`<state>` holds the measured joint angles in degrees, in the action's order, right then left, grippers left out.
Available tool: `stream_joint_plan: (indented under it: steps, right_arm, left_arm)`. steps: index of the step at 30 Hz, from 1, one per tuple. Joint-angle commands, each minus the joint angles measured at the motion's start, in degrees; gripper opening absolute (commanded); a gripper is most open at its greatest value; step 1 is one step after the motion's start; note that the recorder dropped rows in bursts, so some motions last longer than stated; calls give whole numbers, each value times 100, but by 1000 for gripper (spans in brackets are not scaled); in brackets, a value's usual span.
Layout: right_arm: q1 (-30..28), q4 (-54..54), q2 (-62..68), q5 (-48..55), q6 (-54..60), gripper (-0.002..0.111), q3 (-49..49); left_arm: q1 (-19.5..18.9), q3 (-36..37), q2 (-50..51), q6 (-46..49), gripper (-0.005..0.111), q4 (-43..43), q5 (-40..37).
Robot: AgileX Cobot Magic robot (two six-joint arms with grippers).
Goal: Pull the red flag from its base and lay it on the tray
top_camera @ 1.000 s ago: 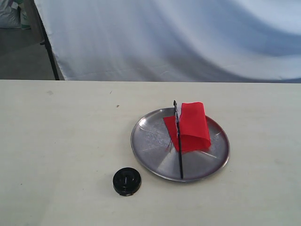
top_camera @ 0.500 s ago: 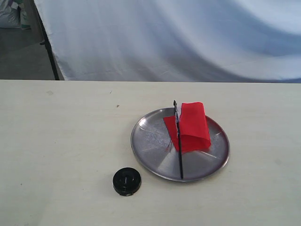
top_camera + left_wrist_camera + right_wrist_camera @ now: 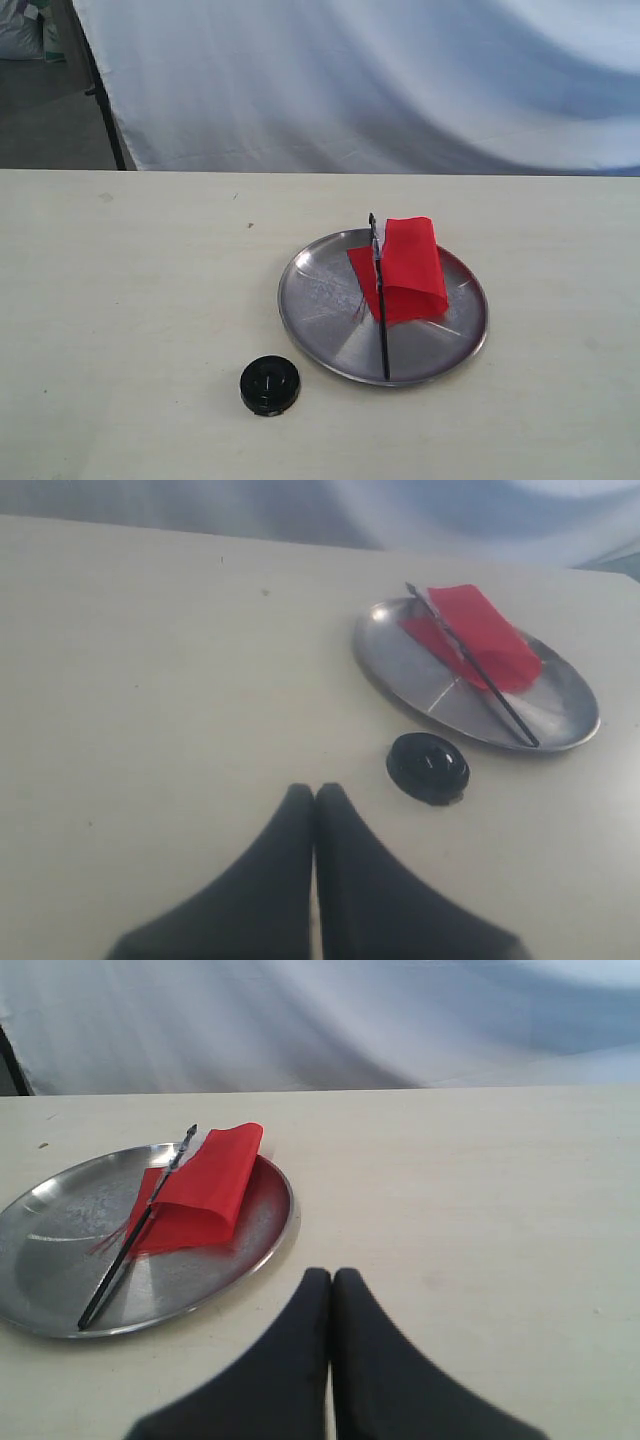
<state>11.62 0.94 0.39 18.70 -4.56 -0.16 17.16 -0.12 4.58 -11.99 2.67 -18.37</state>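
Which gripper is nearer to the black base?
Left. The left gripper hangs well short of the base; the right gripper is by the tray, and its camera does not show the base.

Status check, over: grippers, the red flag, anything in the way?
Left gripper shut, empty. Right gripper shut, empty. Red flag lying on tray, off base, which sits beside tray. Nothing blocking in view.

We count one red flag (image 3: 410,268), one black base (image 3: 269,385), one silver tray (image 3: 320,300), one worktop (image 3: 130,300), two pincers, that is one left pincer (image 3: 315,792) and one right pincer (image 3: 332,1275), one white curtain (image 3: 350,80), one dark stand leg (image 3: 105,110)
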Motion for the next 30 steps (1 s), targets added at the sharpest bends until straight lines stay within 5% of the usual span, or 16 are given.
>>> stream_joint_plan:
  steps: [1, 30]
  right_arm:
    - [-2, 51, -39, -32, 9, 0, 16]
    - [-2, 51, -39, -32, 9, 0, 16]
  left_arm:
    - [3, 12, -32, 37, 0, 35, -23]
    - [3, 12, -32, 1447, 0, 414, 158]
